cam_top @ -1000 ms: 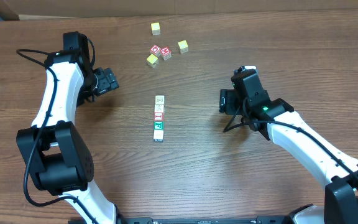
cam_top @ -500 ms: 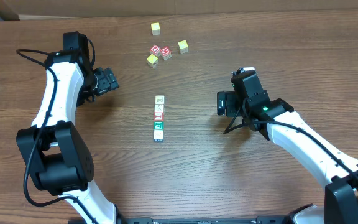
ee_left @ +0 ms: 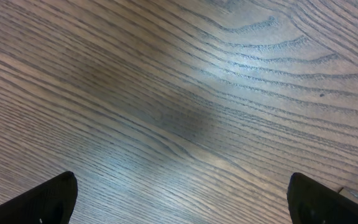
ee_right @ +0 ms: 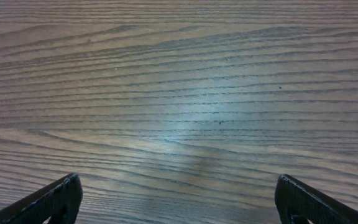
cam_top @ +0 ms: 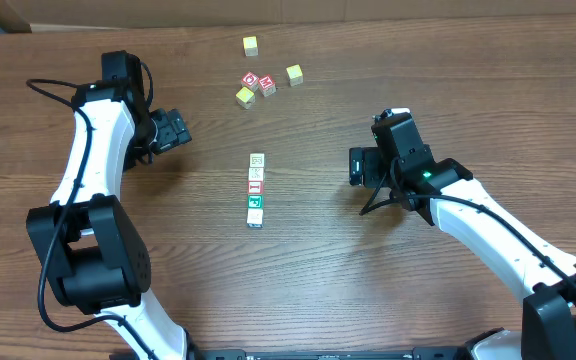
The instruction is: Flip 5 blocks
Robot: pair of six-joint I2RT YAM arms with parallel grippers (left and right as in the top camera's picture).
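The left gripper has its jaws spread wide with nothing between them. Its wrist view shows two dark fingertips at the lower corners, bare wood grain between, and part of a small object at the lower right edge. It sits over the left part of the table, well apart from every cube. The right gripper is also spread wide and empty, its fingertips at the lower corners of its own view with bare wood between them. It faces the middle of the table from the right side. Roughly midway between the two grippers lie the blocks, five tiny cubes in one straight line, touching end to end and running from near to far. The farther ones show pale faces, one in the middle carries red print, and the next one nearer shows green. Well beyond the line, toward the far edge, sits a loose group of three yellow-topped cubes and two red-topped cubes, the red pair just beside each other.
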